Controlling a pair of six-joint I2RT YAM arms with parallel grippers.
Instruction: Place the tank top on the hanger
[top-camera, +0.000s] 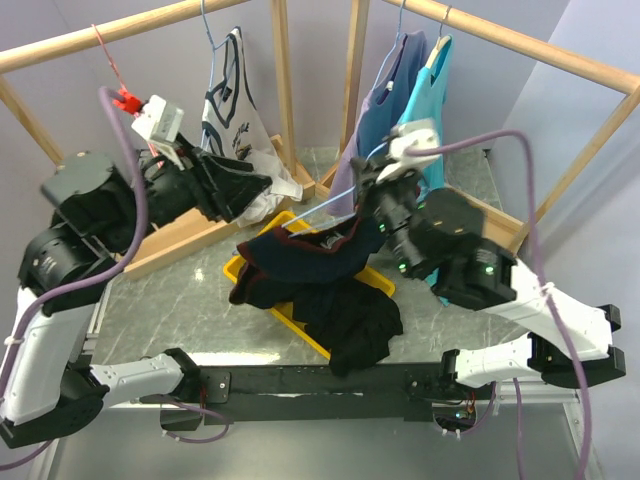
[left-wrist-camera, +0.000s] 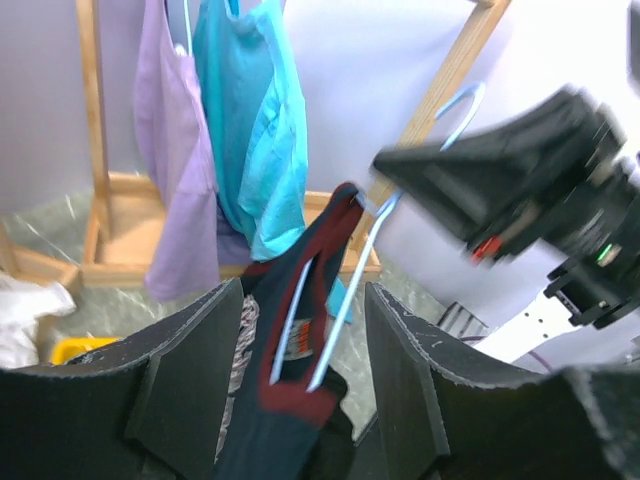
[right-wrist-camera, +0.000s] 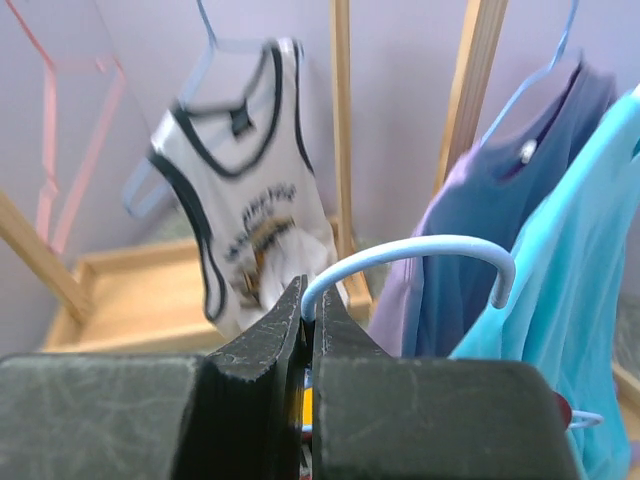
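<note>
Two arms raised, right gripper (right-wrist-camera: 308, 300) clamping hanger (right-wrist-camera: 420, 245) hook, left gripper (left-wrist-camera: 303, 290) wide, facing tank top (top-camera: 310, 262)

Tank top (top-camera: 310, 262): soft matt cloth, trim included. Hanger (right-wrist-camera: 420, 248): thin wire, smooth light-blue coating, slight sheen. Left gripper (left-wrist-camera: 305, 290): finger faces black, matt, grainy. Rack (top-camera: 100, 35) at 12 o'clock: bare pale wood, matt. Tabletop (top-camera: 170, 300): stone-look, smooth. Yellow tray (top-camera: 232, 268): smooth plastic.
</note>
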